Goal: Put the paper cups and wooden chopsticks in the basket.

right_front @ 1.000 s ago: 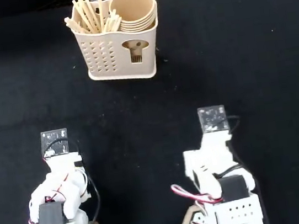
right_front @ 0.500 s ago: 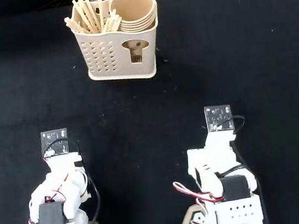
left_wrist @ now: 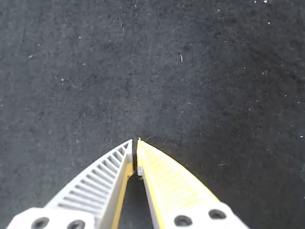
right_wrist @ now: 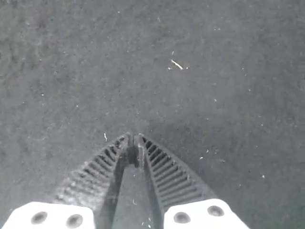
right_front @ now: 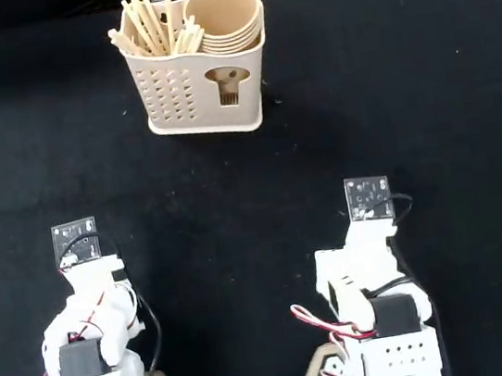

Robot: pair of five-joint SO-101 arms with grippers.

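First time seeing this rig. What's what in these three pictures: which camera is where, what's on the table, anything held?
The overhead picture comes from a fixed camera looking down on a table under black cloth. At its near edge stand one small white robot arm and a second white arm beside it. At the far side stands a cream perforated plastic basket, holding a bundle of wooden chopsticks beside a stack of tan paper cups. The other two pictures come from cameras on each arm's wrist, looking along its pincer, the tool. The left tool, one white finger and one yellow, is shut and holds nothing. The right tool, with dark fingers, is likewise shut and empty.
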